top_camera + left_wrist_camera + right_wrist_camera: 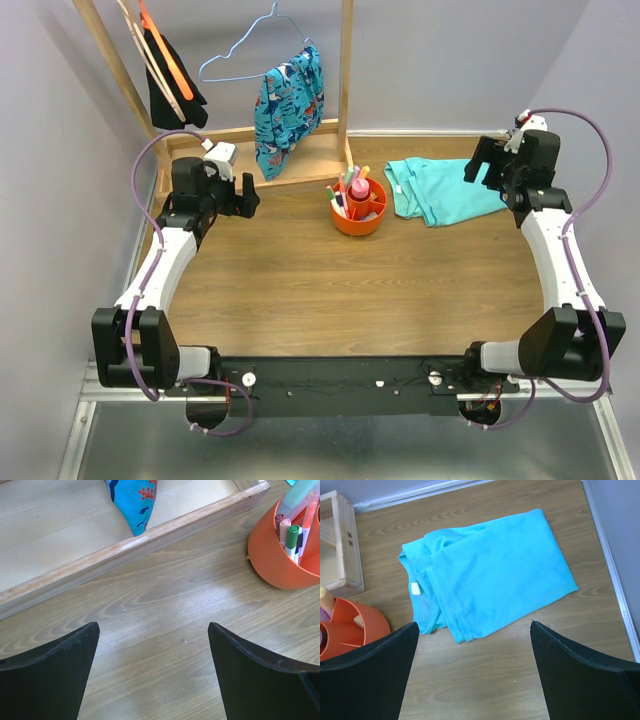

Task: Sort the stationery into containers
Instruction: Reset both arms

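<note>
The round orange-red bowl (359, 210) stands at the back middle of the table and holds several highlighters and pens (352, 185) upright, with a pink bottle (359, 191) among them. It also shows in the left wrist view (280, 555) with pens (292, 535) in it, and at the left edge of the right wrist view (355, 625). My left gripper (243, 195) is open and empty, hovering left of the bowl; in its wrist view (152, 645) only bare wood lies between the fingers. My right gripper (480, 160) is open and empty at the back right, above a teal cloth.
A folded teal cloth (435, 190) lies right of the bowl, also in the right wrist view (490, 575). A wooden clothes rack with a long base (290, 150) stands at the back, with a blue patterned garment (290, 100), a wire hanger (250, 50) and dark items (175, 85).
</note>
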{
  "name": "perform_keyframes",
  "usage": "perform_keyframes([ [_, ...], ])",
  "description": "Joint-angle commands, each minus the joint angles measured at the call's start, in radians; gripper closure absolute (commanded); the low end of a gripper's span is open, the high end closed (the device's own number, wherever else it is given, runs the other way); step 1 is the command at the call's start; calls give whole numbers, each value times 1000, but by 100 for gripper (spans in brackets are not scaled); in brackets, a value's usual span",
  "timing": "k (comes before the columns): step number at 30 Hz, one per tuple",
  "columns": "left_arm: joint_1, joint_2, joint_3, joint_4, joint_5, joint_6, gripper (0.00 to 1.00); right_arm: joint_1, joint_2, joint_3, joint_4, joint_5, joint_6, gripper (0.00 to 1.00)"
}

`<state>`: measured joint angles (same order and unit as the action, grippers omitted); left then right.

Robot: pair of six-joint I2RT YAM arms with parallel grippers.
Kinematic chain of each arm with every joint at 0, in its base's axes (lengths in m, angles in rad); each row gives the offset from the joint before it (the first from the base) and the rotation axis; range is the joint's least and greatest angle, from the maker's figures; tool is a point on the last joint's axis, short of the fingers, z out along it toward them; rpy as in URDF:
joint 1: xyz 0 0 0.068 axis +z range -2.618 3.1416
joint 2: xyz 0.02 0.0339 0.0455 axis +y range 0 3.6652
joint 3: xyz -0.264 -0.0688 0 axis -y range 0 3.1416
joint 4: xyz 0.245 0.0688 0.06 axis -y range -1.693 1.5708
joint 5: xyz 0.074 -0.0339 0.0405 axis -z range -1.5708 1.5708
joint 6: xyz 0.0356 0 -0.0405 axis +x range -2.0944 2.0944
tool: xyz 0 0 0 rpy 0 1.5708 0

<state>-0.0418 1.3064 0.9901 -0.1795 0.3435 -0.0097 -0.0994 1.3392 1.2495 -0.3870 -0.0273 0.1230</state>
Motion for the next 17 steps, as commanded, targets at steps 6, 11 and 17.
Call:
perform_keyframes([
  [6, -12, -16, -5, 20, -3, 2, 1, 0, -26, -56, 103, -43, 18, 0],
  [11, -12, -19, -10, 28, 6, -4, 1, 0, -34, -58, 102, -85, 18, 0],
  [17, -12, -18, -4, 26, 11, -3, 1, 0, -48, -67, 99, -91, 30, 0],
])
